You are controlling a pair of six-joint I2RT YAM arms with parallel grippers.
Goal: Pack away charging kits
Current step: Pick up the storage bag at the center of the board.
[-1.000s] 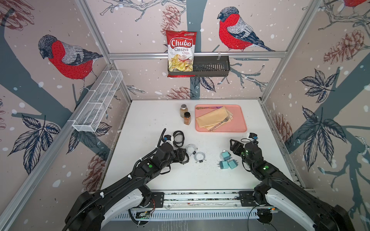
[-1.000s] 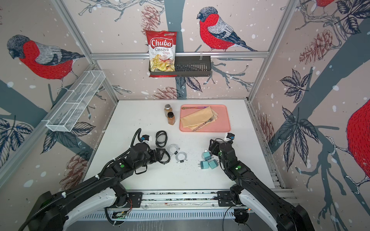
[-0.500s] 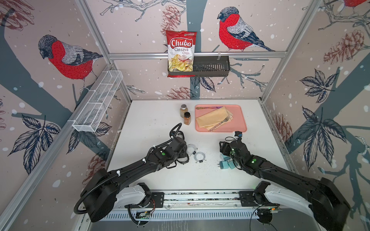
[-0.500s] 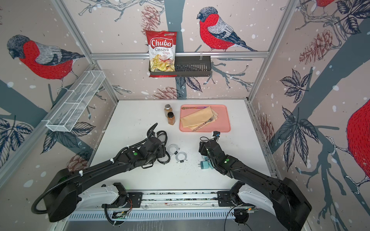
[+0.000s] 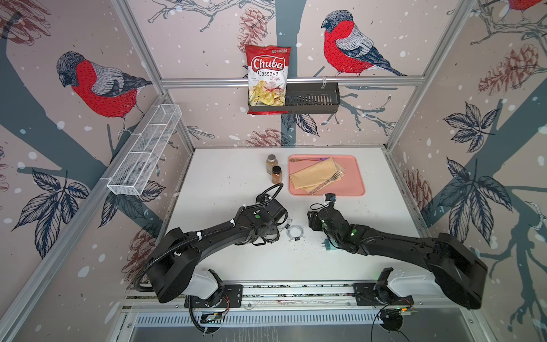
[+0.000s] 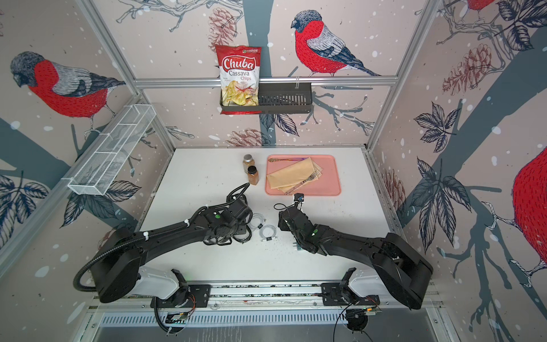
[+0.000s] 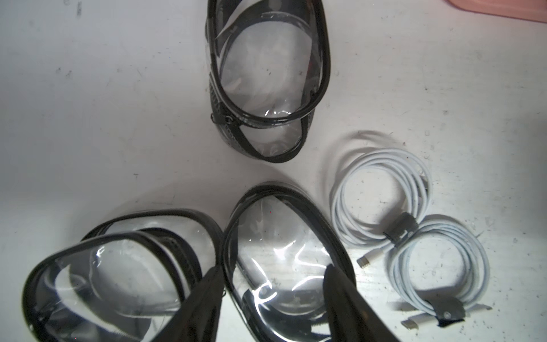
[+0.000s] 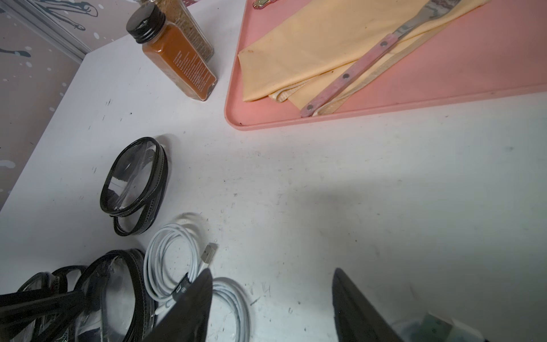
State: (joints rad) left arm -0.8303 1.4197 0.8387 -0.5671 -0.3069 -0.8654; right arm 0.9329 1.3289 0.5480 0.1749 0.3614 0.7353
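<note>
The white table carried everything. The left arm and right arm stretched in from the front rail, with their wrists near each other at mid-table. A wire rack hung on the left wall. A black basket on the back wall held a chips bag. A pink tray lay at the back right, bearing a folded yellow cloth with a fork on it. Two jars stood close together just left of the tray.

Three cases lay left of centre, under the left wrist. The far case sat apart on the jar side, and the other two lay side by side nearer the front. The left gripper had its jaws apart, one finger at each side of the near case next to the cables. Whether the fingers pressed it could not be told.

Two coiled white cables lay touching each other just right of the cases, between the arms; one showed plainly in a top view. The right gripper hung over bare table with its jaws wide and nothing between them.

One teal charger lay right of the cables, partly under the right arm.
</note>
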